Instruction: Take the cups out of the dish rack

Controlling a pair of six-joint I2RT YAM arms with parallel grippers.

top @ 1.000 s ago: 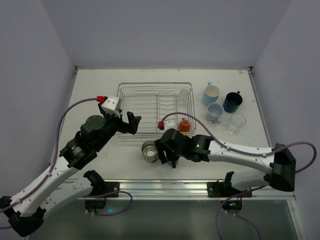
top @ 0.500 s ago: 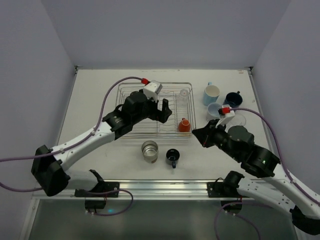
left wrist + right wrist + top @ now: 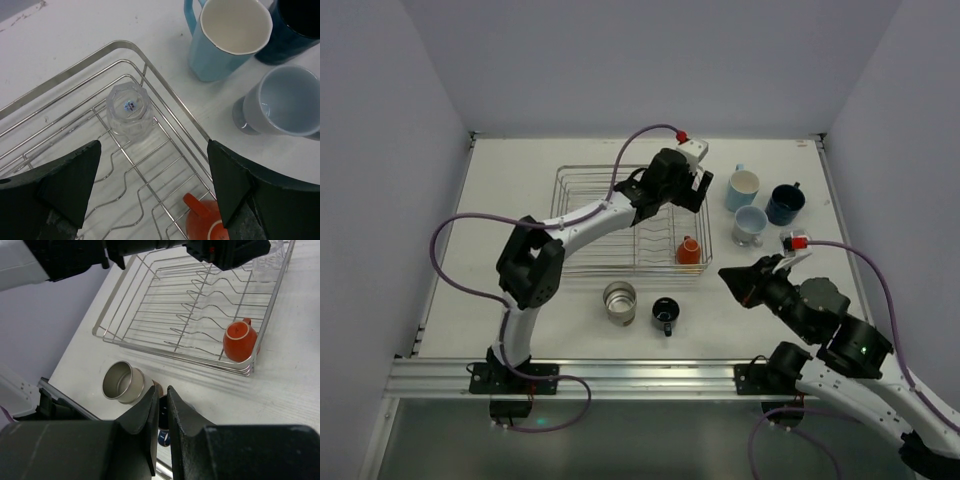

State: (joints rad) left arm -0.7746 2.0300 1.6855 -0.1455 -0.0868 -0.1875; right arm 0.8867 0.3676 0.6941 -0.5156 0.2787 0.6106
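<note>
hovering your left gripper [image 3: 152, 182] wide open above the clear glass [image 3: 129, 117] in the far-right corner of the dish rack [image 3: 175, 354] sets up a straddling grasp; your right gripper [image 3: 162, 400] sits nearly closed, empty.

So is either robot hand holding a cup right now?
No, nothing is held. The left gripper is open above the clear glass in the dish rack, and the right gripper is shut and empty.
</note>
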